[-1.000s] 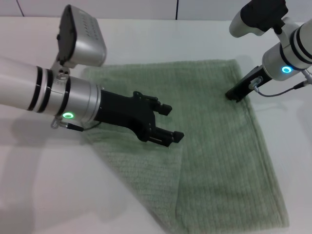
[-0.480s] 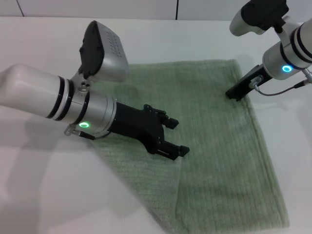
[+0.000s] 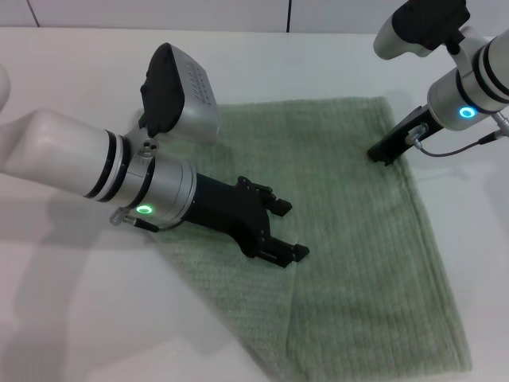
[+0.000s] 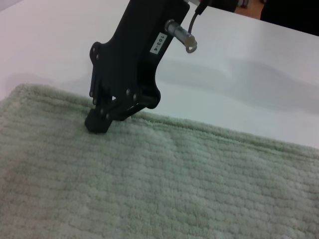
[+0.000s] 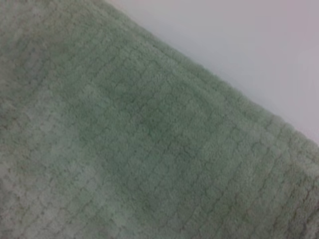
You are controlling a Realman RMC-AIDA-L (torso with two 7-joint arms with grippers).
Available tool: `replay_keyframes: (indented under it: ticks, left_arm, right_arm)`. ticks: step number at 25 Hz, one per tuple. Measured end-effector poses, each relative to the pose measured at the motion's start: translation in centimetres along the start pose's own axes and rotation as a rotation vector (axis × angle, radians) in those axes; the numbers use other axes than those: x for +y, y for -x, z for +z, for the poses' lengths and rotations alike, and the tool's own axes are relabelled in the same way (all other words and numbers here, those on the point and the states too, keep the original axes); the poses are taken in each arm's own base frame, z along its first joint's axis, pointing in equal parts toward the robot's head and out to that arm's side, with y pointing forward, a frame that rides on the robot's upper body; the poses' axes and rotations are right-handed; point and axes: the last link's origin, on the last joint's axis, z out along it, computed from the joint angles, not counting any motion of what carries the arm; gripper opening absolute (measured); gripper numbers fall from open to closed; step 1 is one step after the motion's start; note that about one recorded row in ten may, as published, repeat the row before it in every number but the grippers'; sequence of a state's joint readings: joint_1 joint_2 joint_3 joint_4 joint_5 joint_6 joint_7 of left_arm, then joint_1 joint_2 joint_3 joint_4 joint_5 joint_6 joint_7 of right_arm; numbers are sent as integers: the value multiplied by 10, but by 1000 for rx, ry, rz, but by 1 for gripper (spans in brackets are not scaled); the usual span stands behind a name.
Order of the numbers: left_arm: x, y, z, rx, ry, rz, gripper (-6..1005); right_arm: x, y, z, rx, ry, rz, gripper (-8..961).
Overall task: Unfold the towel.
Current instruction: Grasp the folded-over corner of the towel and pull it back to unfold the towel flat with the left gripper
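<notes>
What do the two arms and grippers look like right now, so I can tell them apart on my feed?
Both arms are white and silver with black rings, a green light on the left wrist and a blue one on the right. Left gripper is matte black. Right gripper is black too, with a white label and a thin cable looped beside it.

Towel (image 3: 358, 239): sage-green terry, fine ribbed lines, hemmed edges. Lies flat on the white table (image 3: 71, 318), right of centre, reaching toward the near edge. Near-left portion folded diagonally over the rest; fold edge runs to the near side.
</notes>
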State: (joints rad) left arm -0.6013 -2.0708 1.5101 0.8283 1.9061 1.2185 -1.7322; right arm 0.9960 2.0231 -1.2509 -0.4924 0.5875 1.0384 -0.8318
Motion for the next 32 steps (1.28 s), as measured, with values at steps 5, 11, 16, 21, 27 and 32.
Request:
replay_keyframes:
  ticks: [5, 11, 16, 21, 27, 32]
  left_arm:
    - [2, 1, 5, -18, -1, 9, 754]
    - [3, 2, 8, -30, 1, 16, 748]
    - [3, 2, 8, -31, 2, 18, 742]
    - [3, 1, 8, -39, 4, 25, 609]
    - [4, 3, 11, -76, 11, 39, 215]
    - [4, 3, 11, -83, 7, 51, 65]
  right_arm:
    - [0, 0, 0, 0, 0, 0, 58]
    - [1, 1, 0, -1, 1, 0, 59]
    - [1, 1, 0, -2, 2, 1, 61]
    - [1, 1, 0, -1, 2, 1, 62]
    - [1, 1, 0, -2, 2, 0, 64]
    - [1, 1, 0, -2, 2, 0, 65]
